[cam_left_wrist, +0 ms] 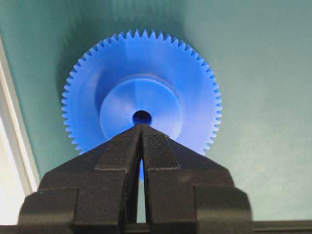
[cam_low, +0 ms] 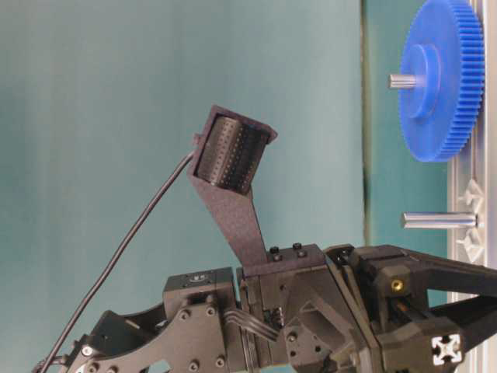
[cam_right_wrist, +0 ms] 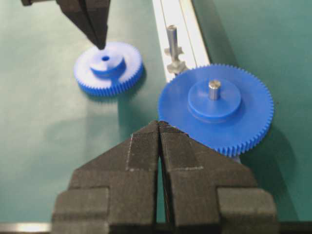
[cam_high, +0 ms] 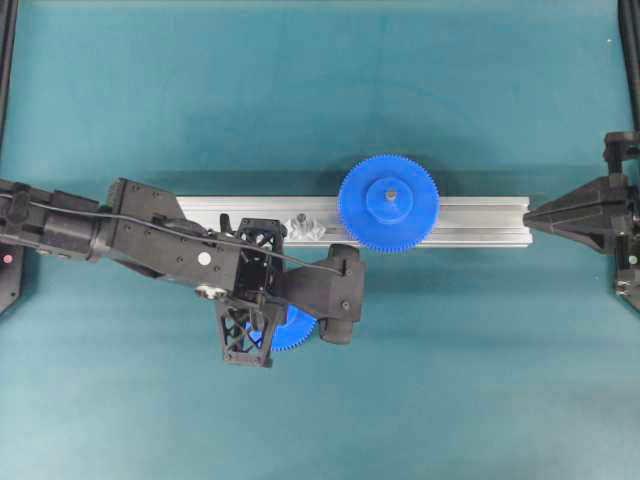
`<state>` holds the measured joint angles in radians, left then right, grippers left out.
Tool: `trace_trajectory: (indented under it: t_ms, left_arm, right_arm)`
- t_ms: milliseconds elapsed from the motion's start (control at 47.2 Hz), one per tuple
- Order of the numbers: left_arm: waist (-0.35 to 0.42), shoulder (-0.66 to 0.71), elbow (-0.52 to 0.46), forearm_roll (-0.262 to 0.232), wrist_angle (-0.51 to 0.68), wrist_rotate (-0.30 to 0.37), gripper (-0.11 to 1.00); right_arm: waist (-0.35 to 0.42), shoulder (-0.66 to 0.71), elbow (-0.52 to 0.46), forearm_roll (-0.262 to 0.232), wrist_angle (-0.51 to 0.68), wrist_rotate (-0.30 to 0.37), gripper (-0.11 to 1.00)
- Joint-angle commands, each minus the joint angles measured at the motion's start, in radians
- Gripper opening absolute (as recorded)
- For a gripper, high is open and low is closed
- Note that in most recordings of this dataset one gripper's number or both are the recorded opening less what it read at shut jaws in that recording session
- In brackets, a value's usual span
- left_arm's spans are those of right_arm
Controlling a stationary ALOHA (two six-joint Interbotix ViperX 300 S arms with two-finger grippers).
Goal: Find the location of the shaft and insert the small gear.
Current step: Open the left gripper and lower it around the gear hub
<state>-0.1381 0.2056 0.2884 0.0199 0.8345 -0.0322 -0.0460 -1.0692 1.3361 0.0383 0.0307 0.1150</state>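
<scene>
**Left gripper poised over the small gear**

You see a silver aluminium rail (cam_high: 470, 222) crossing the teal table (cam_high: 300, 90). The larger blue plastic gear with a grey centre pin (cam_high: 388, 203) sits on it, at 3 o'clock from the tiny silver-grey metal shaft (cam_right_wrist: 171, 36). The small blue toothed plastic gear (cam_left_wrist: 141, 92) lies flat at the shaft's 6 o'clock. Your left gripper (cam_right_wrist: 100, 45), fingers pressed together and empty, hangs at its hub. The right gripper (cam_right_wrist: 159, 124) is pressed together too.

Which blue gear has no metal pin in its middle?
The small gear, lying on the green table below the left pincer. The large gear on the rail holds a pin.
</scene>
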Motion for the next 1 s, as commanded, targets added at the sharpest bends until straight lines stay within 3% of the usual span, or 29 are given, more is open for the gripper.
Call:
trace_trajectory:
  t_ms: [0, 148, 233, 339, 488, 594, 975]
  left_arm:
    - [-0.002, -0.020, -0.021, 0.006, 0.000, 0.002, 0.00]
    - [0.008, -0.021, -0.018, 0.006, 0.000, -0.005, 0.01]
    - [0.012, -0.021, -0.017, 0.006, -0.005, -0.005, 0.07]
    - [0.020, -0.023, -0.015, 0.006, -0.023, -0.009, 0.30]
    - [0.021, -0.021, -0.006, 0.003, -0.052, -0.011, 0.75]
    - [0.021, -0.020, -0.005, 0.003, -0.055, -0.006, 0.93]
    - [0.021, -0.012, 0.003, 0.003, -0.054, -0.009, 0.93]
  right_arm:
    - [-0.002, 0.006, -0.008, 0.000, -0.008, 0.012, -0.01]
    - [-0.002, 0.005, -0.008, 0.000, -0.005, 0.012, -0.01]
    - [-0.002, 0.002, -0.008, 0.000, -0.005, 0.012, -0.01]
    - [-0.002, -0.003, -0.005, 0.000, -0.005, 0.012, -0.01]
    - [-0.002, -0.011, -0.003, 0.000, -0.005, 0.012, -0.01]
    - [-0.002, -0.014, -0.002, 0.000, -0.005, 0.012, -0.01]
    - [-0.002, -0.014, 0.003, 0.000, -0.005, 0.012, -0.01]
